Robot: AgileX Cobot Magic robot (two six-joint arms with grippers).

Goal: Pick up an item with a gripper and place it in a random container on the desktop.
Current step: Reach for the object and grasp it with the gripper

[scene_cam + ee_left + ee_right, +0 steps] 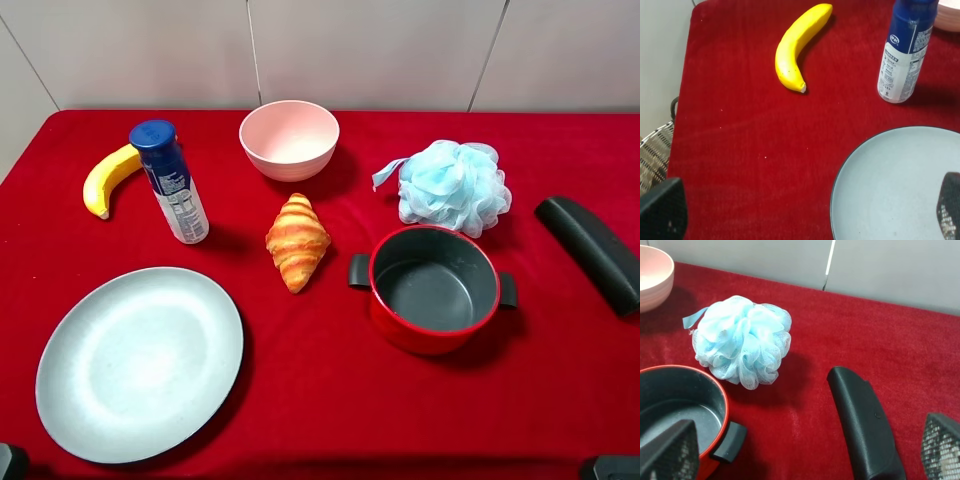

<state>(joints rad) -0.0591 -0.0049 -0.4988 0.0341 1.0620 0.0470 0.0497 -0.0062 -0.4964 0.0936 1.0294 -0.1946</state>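
The light-blue mesh pouf (pixel 453 186) lies on the red cloth at the back right, just behind the red pot; it also shows in the right wrist view (pixel 742 341). The pale grey-blue plate (pixel 140 362) lies empty at the front left and also shows in the left wrist view (pixel 900 185). My left gripper (pixel 806 212) is open and empty, near the plate's edge. My right gripper (pixel 805 450) is open and empty, short of the pouf, between the pot and the black bar. Both grippers sit at the table's front edge.
A banana (pixel 108 178) and a blue-capped bottle (pixel 172 185) stand at the back left. A pink bowl (pixel 289 138) is at the back centre and a croissant (pixel 297 241) in the middle. The red pot (pixel 433 288) and a black curved bar (pixel 590 250) are on the right.
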